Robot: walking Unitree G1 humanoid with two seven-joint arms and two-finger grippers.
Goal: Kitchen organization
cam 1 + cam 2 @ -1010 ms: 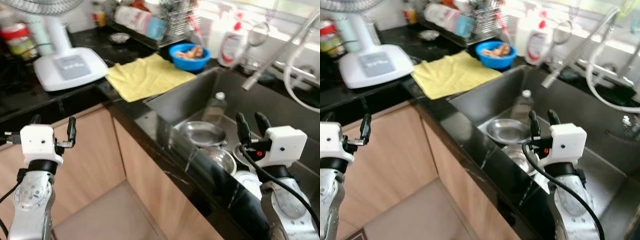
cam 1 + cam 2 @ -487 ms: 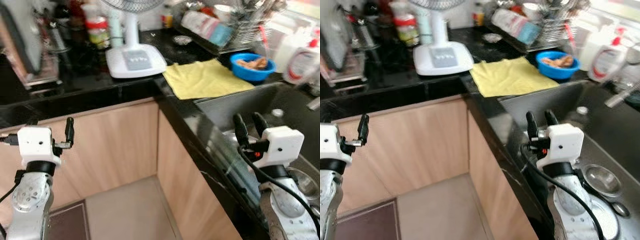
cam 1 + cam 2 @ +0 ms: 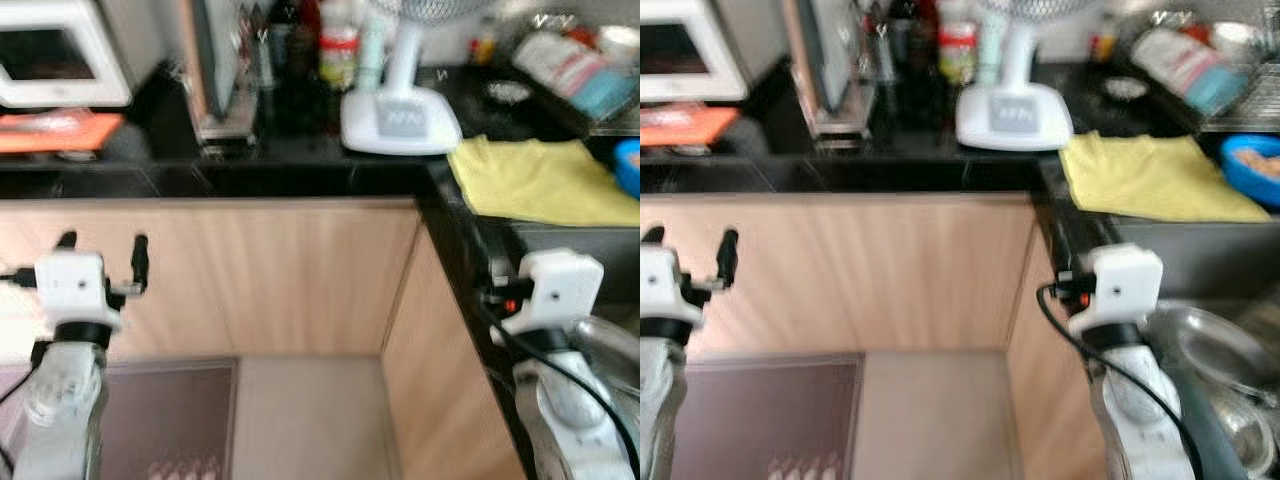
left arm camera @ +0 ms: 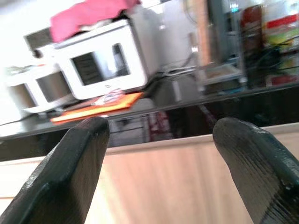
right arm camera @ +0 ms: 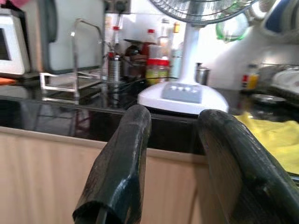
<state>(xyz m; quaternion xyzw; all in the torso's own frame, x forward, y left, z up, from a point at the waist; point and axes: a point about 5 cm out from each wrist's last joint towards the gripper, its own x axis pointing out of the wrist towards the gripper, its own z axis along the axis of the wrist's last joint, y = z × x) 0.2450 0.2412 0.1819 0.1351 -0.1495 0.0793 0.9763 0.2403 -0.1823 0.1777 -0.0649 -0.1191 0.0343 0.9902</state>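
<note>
Plenty of blur, so stuck to the obvious stuff. Looked down into the inside corner of an L-shaped black counter [image 3: 300,178] over pale wood cabinet fronts [image 3: 250,270], with beige floor [image 3: 310,420] in the nook and a darker mat [image 3: 160,420] lying to the left of it.

Far left on the counter, spotted a white microwave [image 3: 50,50] with something flat and orange [image 3: 60,122] just in front of it. Next along, made out an upright stand or rack [image 3: 215,70], then a huddle of bottles and jars [image 3: 338,55] at the back, too smeared to read. Found a white fan base [image 3: 400,120] right by the corner.

Saw a yellow cloth [image 3: 540,180] spread flat on the counter just right of the fan base: plain, a bit rumpled, near edge close to the counter lip. Past that, caught a blue bowl [image 3: 1252,165] just beside the cloth's right end, something pale inside. Noticed a steel bowl [image 3: 1210,350] lower right, below counter level beside the right arm.

Left gripper [image 3: 103,243]: held low in front of the left-hand cabinets, fingers spread wide, nothing between them. Right gripper [image 5: 175,114]: up by the counter edge near the corner, pointed towards the fan base, fingers parted by a narrow gap, gripping nothing.
</note>
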